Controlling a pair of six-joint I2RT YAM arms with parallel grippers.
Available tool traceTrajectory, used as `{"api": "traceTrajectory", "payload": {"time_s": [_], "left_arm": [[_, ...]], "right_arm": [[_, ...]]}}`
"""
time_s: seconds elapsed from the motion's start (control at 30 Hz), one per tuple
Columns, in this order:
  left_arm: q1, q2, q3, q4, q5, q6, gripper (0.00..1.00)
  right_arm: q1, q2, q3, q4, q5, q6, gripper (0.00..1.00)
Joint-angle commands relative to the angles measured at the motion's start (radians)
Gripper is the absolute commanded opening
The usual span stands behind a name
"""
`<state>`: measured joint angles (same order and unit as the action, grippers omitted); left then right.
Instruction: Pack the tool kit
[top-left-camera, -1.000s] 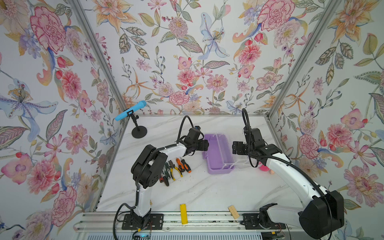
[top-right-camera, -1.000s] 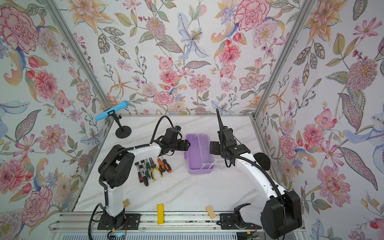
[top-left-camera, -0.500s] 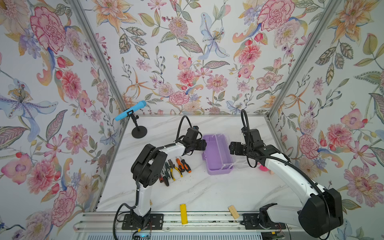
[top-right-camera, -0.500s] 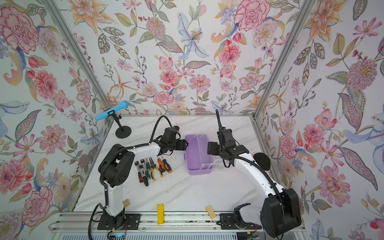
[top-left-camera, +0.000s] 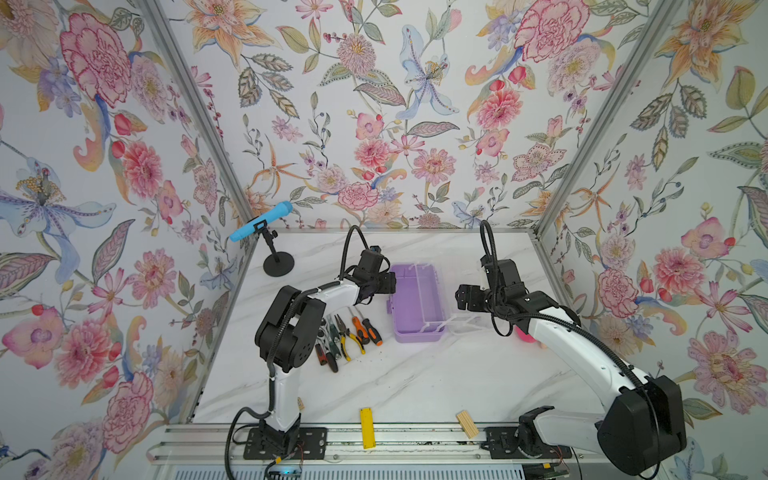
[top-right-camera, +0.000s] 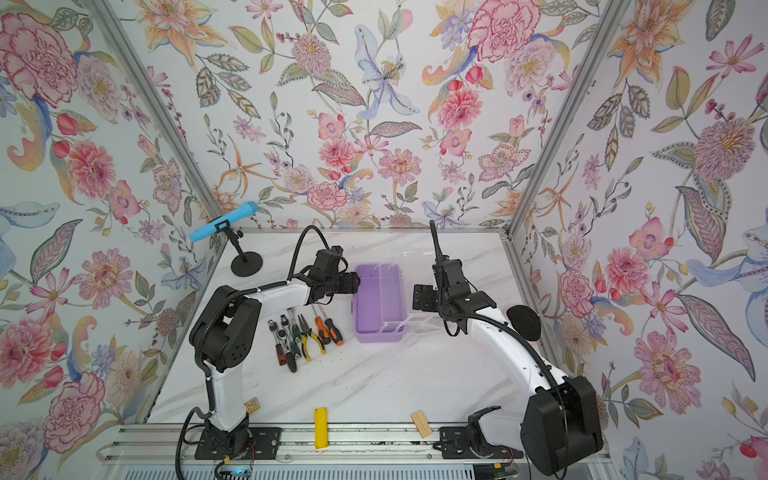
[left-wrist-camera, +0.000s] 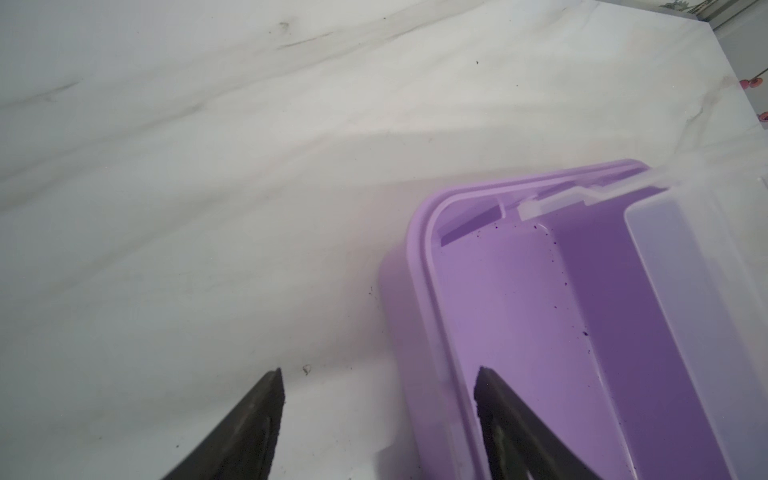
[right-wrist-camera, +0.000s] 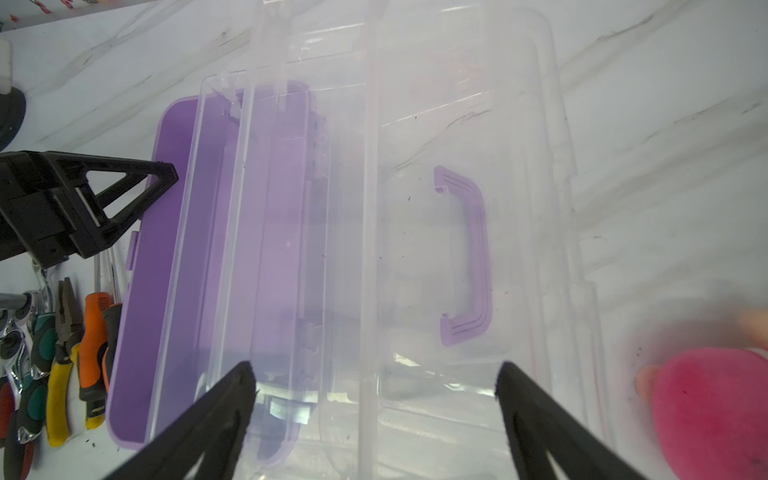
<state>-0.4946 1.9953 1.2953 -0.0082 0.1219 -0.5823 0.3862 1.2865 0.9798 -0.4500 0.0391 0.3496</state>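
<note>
Plainly spread, the left gripper (left-wrist-camera: 378, 376) straddles a wall of the lilac base (left-wrist-camera: 519, 311), one finger inside and one over the table (left-wrist-camera: 166, 208). The right gripper (right-wrist-camera: 374, 370), jaws wide and empty, hangs over the clear lid (right-wrist-camera: 415, 124), which lies open beside the base. Pliers (top-right-camera: 307, 345) and screwdrivers (top-right-camera: 334, 334) lie in a row just left of the base.

Bright, even, diffuse light fills both top views. The white marble surface (top-left-camera: 415, 386) carries only faint, soft shadows beneath the arms. These views are sharp, though the wall posts splay outward toward the corners. In the left wrist view, the lilac case (left-wrist-camera: 540, 311) casts a soft shadow, and the left pincer (left-wrist-camera: 379, 371) is dark and blurred. In the right wrist view, the clear lid (right-wrist-camera: 457, 249) looks milky with glare, the right pincer (right-wrist-camera: 376, 368) is soft-edged, and a pink object (right-wrist-camera: 715, 407) is out of focus.
</note>
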Motion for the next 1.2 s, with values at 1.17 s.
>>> {"api": "traceTrajectory", "payload": {"time_s": [1.17], "left_arm": [[0.024, -1.042, -0.809, -0.276, -0.418, -0.368, 0.81]], "right_arm": [[0.176, 0.121, 0.161, 0.155, -0.147, 0.015, 0.76]]}}
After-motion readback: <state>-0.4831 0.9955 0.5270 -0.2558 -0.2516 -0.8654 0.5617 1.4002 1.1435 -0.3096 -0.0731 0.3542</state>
